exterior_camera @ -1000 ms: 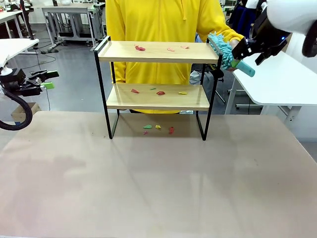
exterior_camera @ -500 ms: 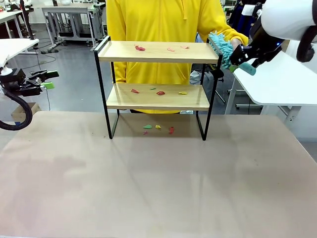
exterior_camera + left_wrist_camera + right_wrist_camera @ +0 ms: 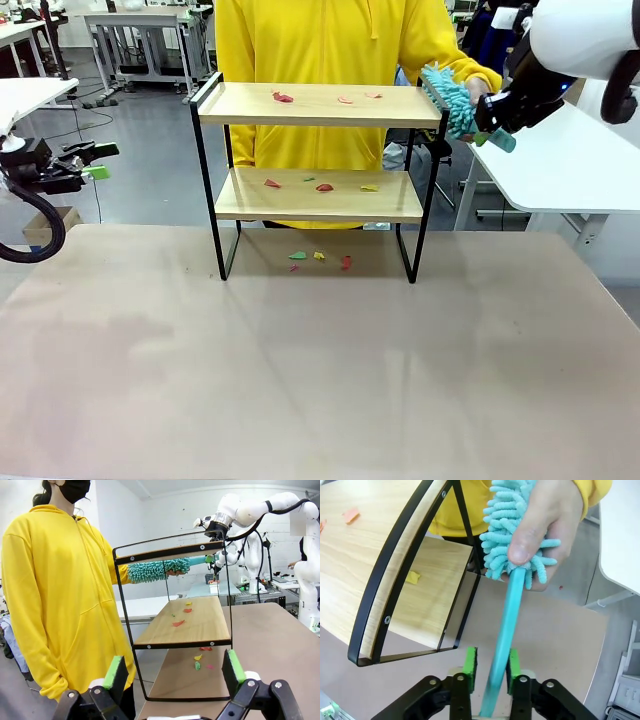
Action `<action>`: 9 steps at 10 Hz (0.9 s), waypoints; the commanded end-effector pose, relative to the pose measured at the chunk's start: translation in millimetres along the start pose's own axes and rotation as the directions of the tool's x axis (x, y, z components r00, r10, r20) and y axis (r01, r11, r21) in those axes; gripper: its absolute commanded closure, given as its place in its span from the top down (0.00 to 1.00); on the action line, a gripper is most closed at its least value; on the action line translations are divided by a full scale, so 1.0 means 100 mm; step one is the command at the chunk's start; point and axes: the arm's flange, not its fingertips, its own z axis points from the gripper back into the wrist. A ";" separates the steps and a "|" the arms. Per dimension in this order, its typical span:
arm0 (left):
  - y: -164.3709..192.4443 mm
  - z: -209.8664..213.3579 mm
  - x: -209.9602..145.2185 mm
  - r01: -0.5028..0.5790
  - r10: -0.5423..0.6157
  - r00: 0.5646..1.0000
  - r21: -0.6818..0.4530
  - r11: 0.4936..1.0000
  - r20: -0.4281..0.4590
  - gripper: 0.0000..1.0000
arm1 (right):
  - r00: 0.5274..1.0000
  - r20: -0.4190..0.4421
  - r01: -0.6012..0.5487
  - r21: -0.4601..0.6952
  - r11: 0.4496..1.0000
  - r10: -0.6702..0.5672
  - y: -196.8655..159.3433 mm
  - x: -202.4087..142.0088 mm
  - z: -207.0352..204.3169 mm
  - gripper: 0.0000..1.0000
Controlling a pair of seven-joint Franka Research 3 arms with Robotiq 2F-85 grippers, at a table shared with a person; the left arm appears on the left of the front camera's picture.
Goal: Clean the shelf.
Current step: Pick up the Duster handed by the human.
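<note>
Right claw is open around the duster handle beside the shelf, whose boards run left-right

The right gripper is open around a duster handle, its arm reaching in high. The left gripper is hovering, jaws spread wide, aimed level.

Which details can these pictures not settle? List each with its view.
- Front view: what the scraps on the shelf are made of; too small.
- Right wrist view: the duster handle's end, hidden inside the right gripper; its head, partly behind the person's hand.
</note>
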 end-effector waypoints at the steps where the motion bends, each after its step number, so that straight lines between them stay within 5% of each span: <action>1: -0.01 0.00 0.02 0.009 -0.009 1.000 0.000 1.000 -0.004 1.00 | 0.999 -0.014 0.028 -0.044 0.999 -0.029 -0.02 0.06 0.05 0.00; 8: -0.01 0.00 0.02 0.009 -0.009 1.000 0.000 1.000 -0.004 1.00 | 0.996 0.021 0.087 -0.139 0.986 -0.085 -0.15 0.07 0.12 0.00; 9: -0.01 0.00 0.02 0.009 -0.009 1.000 0.000 1.000 -0.004 1.00 | 0.999 -0.021 0.040 -0.082 0.996 -0.042 -0.12 0.00 0.05 0.00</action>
